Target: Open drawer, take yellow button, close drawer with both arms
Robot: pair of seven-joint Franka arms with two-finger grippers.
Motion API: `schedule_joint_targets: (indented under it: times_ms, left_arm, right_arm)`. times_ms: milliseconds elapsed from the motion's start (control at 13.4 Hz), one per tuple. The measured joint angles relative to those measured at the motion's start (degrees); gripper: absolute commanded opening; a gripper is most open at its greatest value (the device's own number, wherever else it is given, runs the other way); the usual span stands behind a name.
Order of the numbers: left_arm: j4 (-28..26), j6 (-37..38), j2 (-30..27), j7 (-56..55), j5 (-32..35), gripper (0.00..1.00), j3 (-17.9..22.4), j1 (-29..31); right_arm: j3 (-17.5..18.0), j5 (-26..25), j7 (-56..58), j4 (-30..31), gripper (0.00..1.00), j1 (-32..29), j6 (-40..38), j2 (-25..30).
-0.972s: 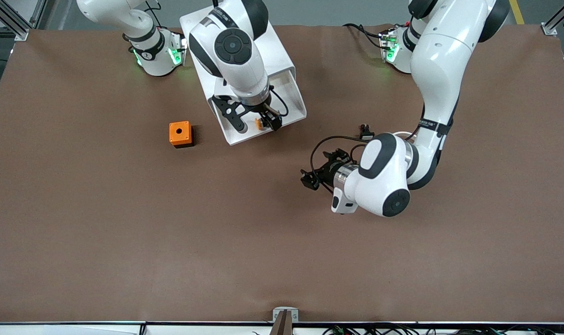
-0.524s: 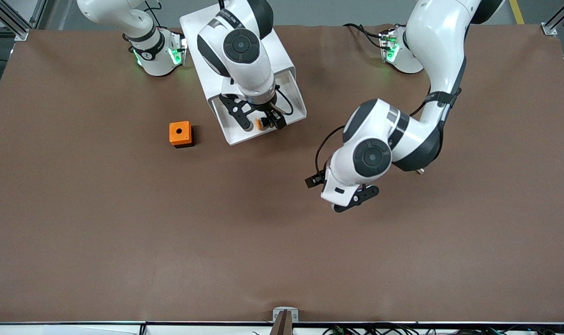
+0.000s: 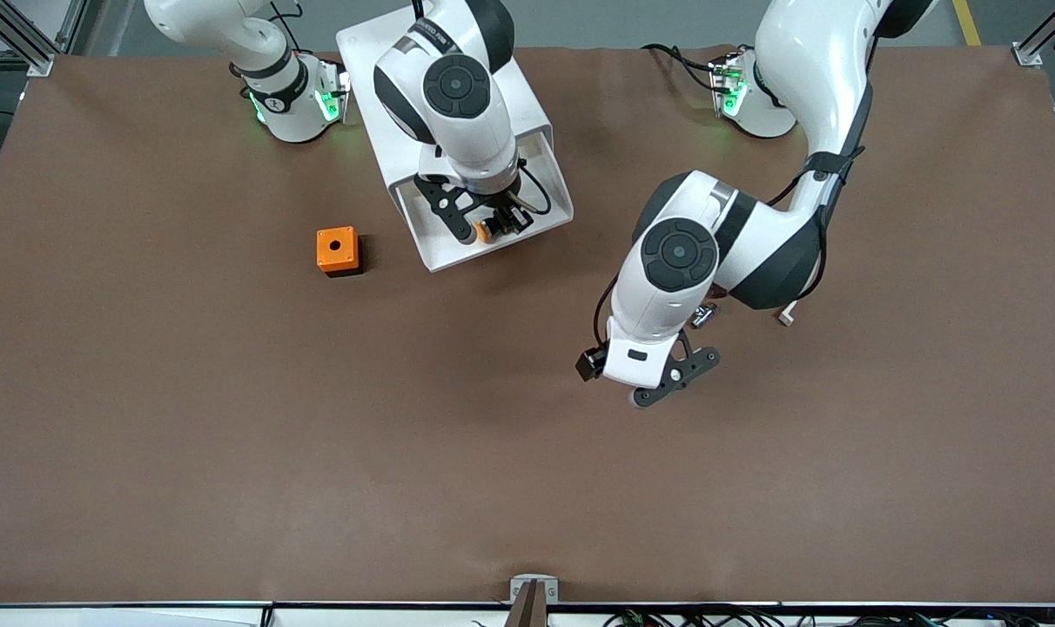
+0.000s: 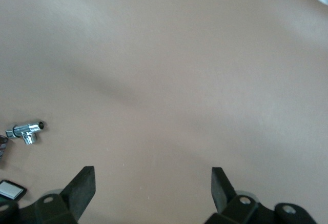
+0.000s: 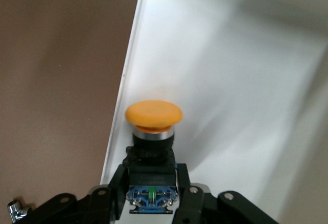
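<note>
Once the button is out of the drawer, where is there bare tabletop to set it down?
Bare table lies nearer the camera than the orange cube and between cube and left gripper. Crowded: the open drawer, where the right gripper grips the button.

Glossy white arms (image 3: pixel 806 96), black joint rings, black cables.

— Where do the two arms stand?

— The right arm (image 3: pixel 445 96) reaches out from its base, wrist pointing straight down, with the right gripper (image 3: pixel 490 228) high above the table and its fingers (image 5: pixel 190 198) clamped on a load.

— And the other?

— The left arm (image 3: pixel 806 104) folds at the elbow and bends back toward mid-table. The left gripper (image 3: pixel 658 383) hangs pointing down, fingers (image 4: pixel 82 185) spread wide and holding nothing.
</note>
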State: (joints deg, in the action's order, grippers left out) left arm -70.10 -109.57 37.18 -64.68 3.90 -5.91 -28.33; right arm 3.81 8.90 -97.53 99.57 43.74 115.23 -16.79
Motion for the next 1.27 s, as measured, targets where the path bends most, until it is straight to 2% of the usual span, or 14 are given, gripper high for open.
schedule_joint_targets:
  times_ms: [224,299,524,748,1272]
  left_arm:
    - [-0.01,-0.65,-0.97,-1.16,0.99,0.99,0.01,0.01]
    - [-0.01,-0.85,-1.17,-1.17,1.08,1.0,0.01,0.0]
    - [-0.04,-1.09,-1.27,-1.19,1.4,1.0,0.01,-0.01]
    - [-0.11,-2.21,-1.36,-1.24,1.56,1.0,0.0,-0.03]
    - [-2.53,-2.78,-1.52,-6.51,1.6,1.0,-0.3,-3.57]
  right_arm:
    - [-0.22,0.0,0.0,-0.03,0.03,0.0,0.0,0.01]
    - [-0.33,-0.02,0.12,-0.09,0.01,0.0,0.0,0.01]
    - [-0.81,-0.04,1.5,-1.31,0.01,-0.54,-0.41,0.05]
    - [-1.15,-0.03,5.55,-4.76,0.01,-3.93,-5.27,0.17]
    - [-1.55,-0.06,28.5,-7.19,0.01,-15.71,-17.05,3.48]
